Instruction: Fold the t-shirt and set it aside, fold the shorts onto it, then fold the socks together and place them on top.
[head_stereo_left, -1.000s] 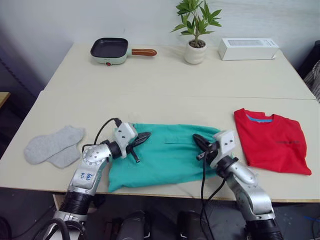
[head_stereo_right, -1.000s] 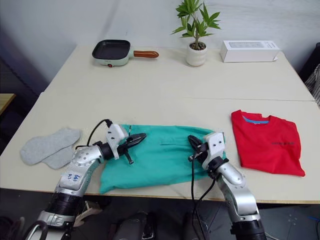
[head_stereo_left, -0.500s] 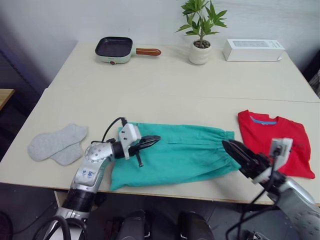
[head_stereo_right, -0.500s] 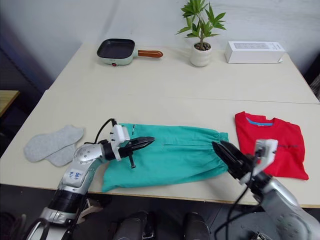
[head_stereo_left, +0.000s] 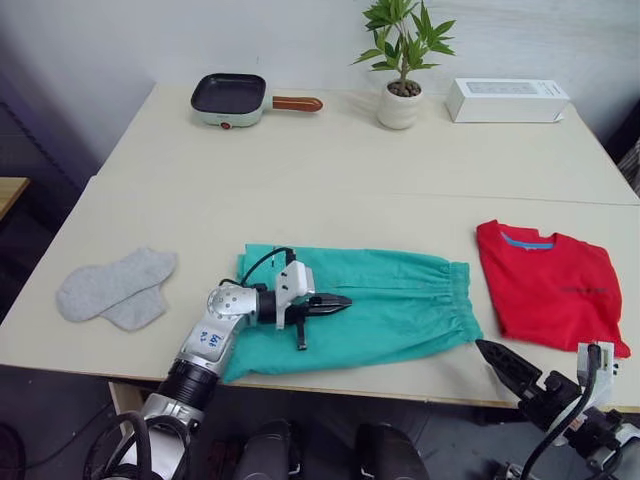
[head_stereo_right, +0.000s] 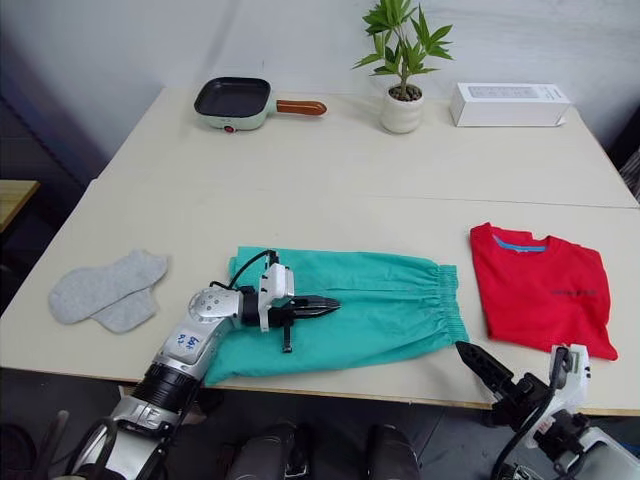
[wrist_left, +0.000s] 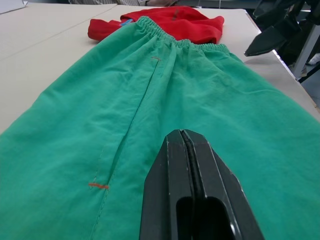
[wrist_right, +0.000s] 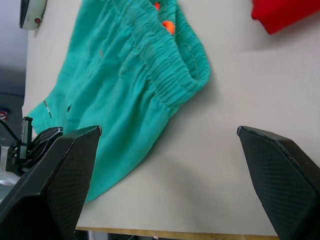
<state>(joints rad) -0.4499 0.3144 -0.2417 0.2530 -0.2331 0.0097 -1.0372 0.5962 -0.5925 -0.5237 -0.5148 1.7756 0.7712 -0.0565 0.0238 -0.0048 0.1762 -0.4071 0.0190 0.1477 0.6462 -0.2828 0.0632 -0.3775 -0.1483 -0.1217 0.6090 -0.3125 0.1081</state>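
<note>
The teal shorts (head_stereo_left: 390, 305) lie spread flat near the table's front edge, with the gathered waistband (wrist_right: 172, 75) at their right end. My left gripper (head_stereo_left: 338, 300) is shut and lies low over the left half of the shorts; no fabric shows between its fingers (wrist_left: 185, 150). My right gripper (wrist_right: 167, 165) stands wide open, off the shorts, at the front edge of the table to the right of the waistband. The red t-shirt (head_stereo_left: 550, 285) lies folded at the right. The grey socks (head_stereo_left: 115, 288) lie overlapping at the far left.
At the back of the table stand a small green frying pan (head_stereo_left: 228, 97), a potted plant (head_stereo_left: 400, 62) and a white box (head_stereo_left: 506, 99). A seam (head_stereo_left: 330, 195) crosses the table's middle. The table's front edge (head_stereo_left: 420, 378) runs just below the shorts.
My right gripper let go of the waistband, opened wide and drew back right to the table's front edge. The shorts now lie stretched out to the right. My left gripper slid right across them.
</note>
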